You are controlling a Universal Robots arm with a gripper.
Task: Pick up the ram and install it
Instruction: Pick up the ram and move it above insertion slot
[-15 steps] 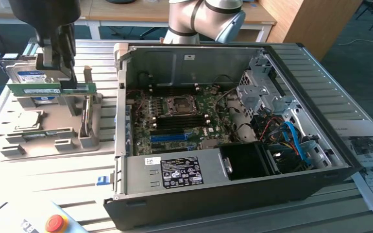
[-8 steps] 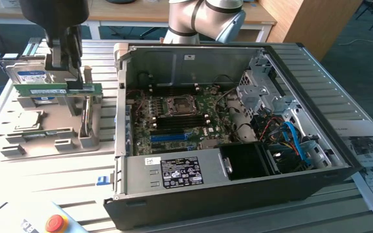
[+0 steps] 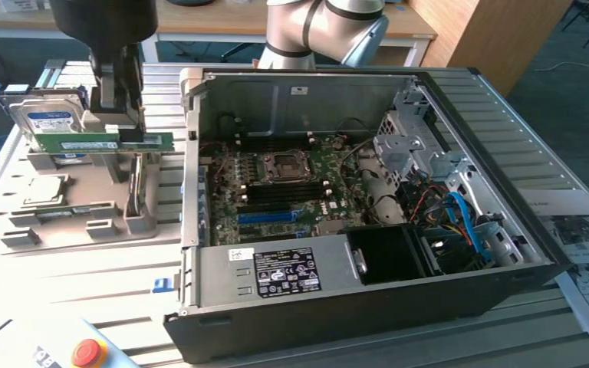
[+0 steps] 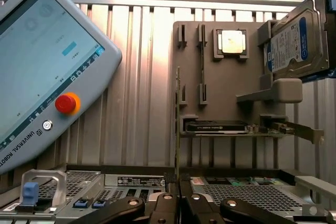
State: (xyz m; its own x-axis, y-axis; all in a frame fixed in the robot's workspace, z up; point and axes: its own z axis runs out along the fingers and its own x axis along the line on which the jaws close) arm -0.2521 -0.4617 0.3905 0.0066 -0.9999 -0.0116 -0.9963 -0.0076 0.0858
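- Green and thin, the ram (image 3: 74,144) is held over the grey holder tray (image 3: 100,230) at the exterior view's left. Its long axis is level and runs left to right, one end by the hard drive (image 3: 44,119) and the other towards the open computer case (image 3: 376,307).
- The hard drive's label is blue and white, and its writing cannot be read.
- Near the left, the teach pendant (image 4: 47,66) carries a red button (image 4: 67,103) and lettering that begins "UNIVERSAL ROBO".
- The gripper (image 3: 123,132) reaches straight down from above, its pincer narrow and clamped on the ram's upper edge, right of the stick's middle.
- From the wrist, the ram (image 4: 177,119) shows edge-on as a thin line pinched in the gripper (image 4: 177,184).
- Inside the case lie the motherboard (image 3: 294,192) and the power supply (image 3: 274,272), whose black label has white marks too small to read.
- The arm's silver joints (image 3: 325,27) stand on the far side of the case.
- Printed papers (image 3: 586,253) lie at the right.
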